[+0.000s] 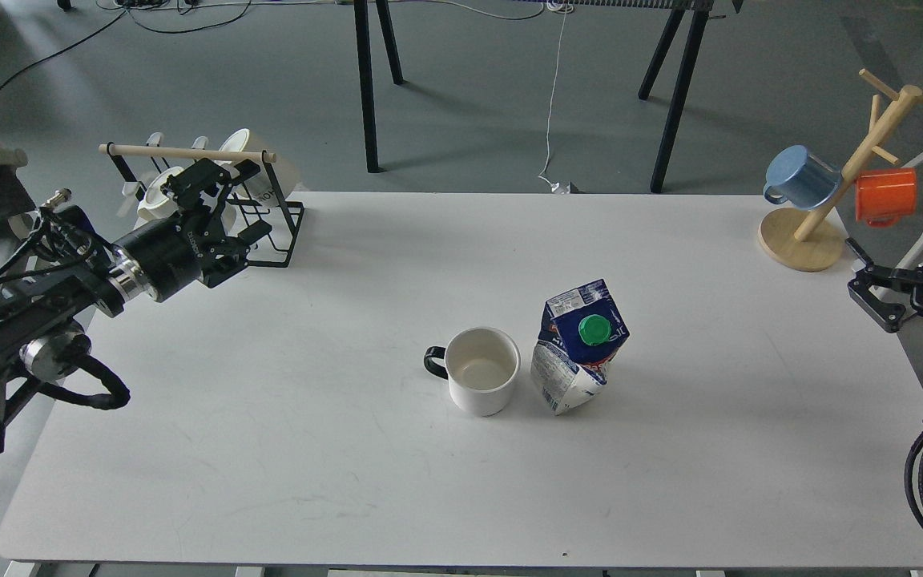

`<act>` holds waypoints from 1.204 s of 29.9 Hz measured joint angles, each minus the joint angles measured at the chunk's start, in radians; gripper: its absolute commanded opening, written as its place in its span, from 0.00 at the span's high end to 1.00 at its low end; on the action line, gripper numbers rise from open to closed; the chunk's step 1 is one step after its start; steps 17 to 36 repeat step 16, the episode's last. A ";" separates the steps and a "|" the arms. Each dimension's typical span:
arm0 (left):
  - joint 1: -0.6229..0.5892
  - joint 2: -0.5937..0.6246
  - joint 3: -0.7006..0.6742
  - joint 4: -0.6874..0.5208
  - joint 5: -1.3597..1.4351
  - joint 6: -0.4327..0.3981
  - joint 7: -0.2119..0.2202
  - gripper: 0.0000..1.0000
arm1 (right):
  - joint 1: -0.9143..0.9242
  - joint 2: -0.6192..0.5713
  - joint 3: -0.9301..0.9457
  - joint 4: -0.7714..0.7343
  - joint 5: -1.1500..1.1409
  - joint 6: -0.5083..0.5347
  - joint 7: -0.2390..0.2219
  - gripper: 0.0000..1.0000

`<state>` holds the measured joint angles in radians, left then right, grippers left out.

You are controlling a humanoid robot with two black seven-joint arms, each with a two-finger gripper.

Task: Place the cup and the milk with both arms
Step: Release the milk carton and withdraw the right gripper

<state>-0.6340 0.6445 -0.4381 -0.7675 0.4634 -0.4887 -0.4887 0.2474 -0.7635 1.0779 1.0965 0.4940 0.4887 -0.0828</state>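
Observation:
A white cup (482, 371) with a black handle stands upright in the middle of the white table (349, 465), handle pointing left. A crumpled milk carton (579, 353) with a blue top and a green cap stands just right of it, almost touching. My left gripper (239, 202) is open and empty at the back left, in front of the wire rack, far from the cup. My right gripper (860, 271) is open and empty at the table's right edge, far right of the carton.
A black wire rack (277, 215) with a wooden bar and white cups stands at the back left corner. A wooden mug tree (801, 239) with a blue cup (800, 176) and an orange cup (884, 195) stands at the back right corner.

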 measured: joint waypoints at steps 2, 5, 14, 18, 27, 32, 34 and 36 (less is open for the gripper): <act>0.004 0.014 -0.007 0.000 -0.013 0.000 0.000 0.02 | 0.036 0.002 -0.023 -0.023 0.000 0.000 0.000 0.02; 0.006 0.027 -0.010 0.001 -0.019 0.000 0.000 0.02 | 0.055 0.010 -0.035 -0.040 0.000 0.000 0.000 0.02; 0.008 0.062 -0.038 0.000 -0.075 0.000 0.000 0.02 | 0.060 0.064 -0.069 -0.094 -0.006 0.000 0.001 0.02; 0.008 0.063 -0.046 0.005 -0.080 0.000 0.000 0.01 | 0.060 0.071 -0.069 -0.097 -0.006 0.000 0.001 0.02; 0.008 0.063 -0.046 0.005 -0.080 0.000 0.000 0.01 | 0.060 0.071 -0.069 -0.097 -0.006 0.000 0.001 0.02; 0.008 0.063 -0.046 0.005 -0.080 0.000 0.000 0.01 | 0.060 0.071 -0.069 -0.097 -0.006 0.000 0.001 0.02; 0.008 0.063 -0.046 0.005 -0.080 0.000 0.000 0.01 | 0.060 0.071 -0.069 -0.097 -0.006 0.000 0.001 0.02; 0.008 0.063 -0.046 0.005 -0.080 0.000 0.000 0.01 | 0.060 0.071 -0.069 -0.097 -0.006 0.000 0.001 0.02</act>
